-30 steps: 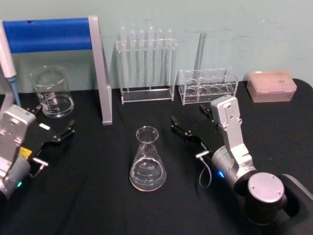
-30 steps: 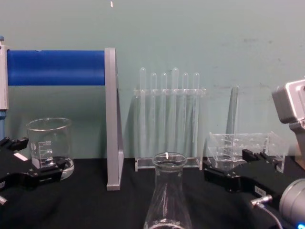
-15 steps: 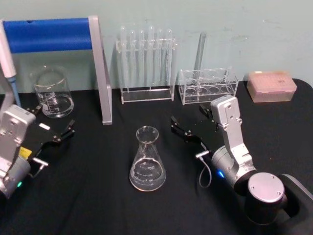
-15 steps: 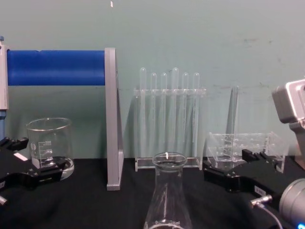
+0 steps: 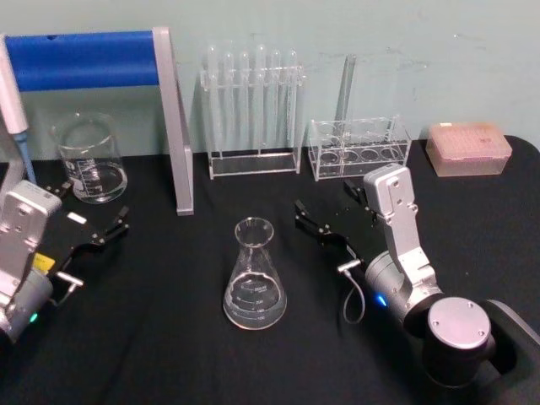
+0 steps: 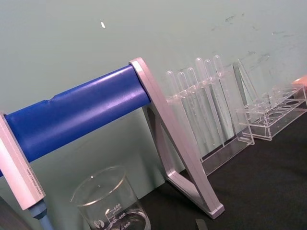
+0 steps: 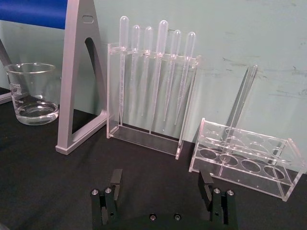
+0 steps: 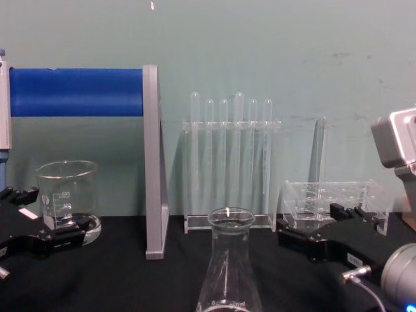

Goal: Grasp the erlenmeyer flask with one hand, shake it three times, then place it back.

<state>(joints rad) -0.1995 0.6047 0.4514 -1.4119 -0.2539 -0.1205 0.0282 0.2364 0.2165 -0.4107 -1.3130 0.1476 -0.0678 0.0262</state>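
Erlenmeyer flask [image 5: 254, 277] upright, untouched. Right gripper [image 5: 332, 223] at its 2 o'clock, fingers spread, empty; approach neck level, clamp squarely. Left gripper [image 5: 91, 226] idle, spread.

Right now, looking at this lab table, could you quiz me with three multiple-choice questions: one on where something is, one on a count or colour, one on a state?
1. Where does the erlenmeyer flask stand?
A. inside the beaker
B. on the black table between the two end effectors
C. in the tall rack

2. How many pipettes hang in the tall clear rack?
A. two
B. six
C. ten

3. What state is the right end effector in?
A. open, holding nothing
B. shut on the flask
C. shut on a pipette

Answers:
1 B: the head view shows the flask upright on the table, with the left end effector to one side and the right to the other.
2 B: six bulbs show in the right wrist view.
3 A: its fingers stand apart with empty space between.
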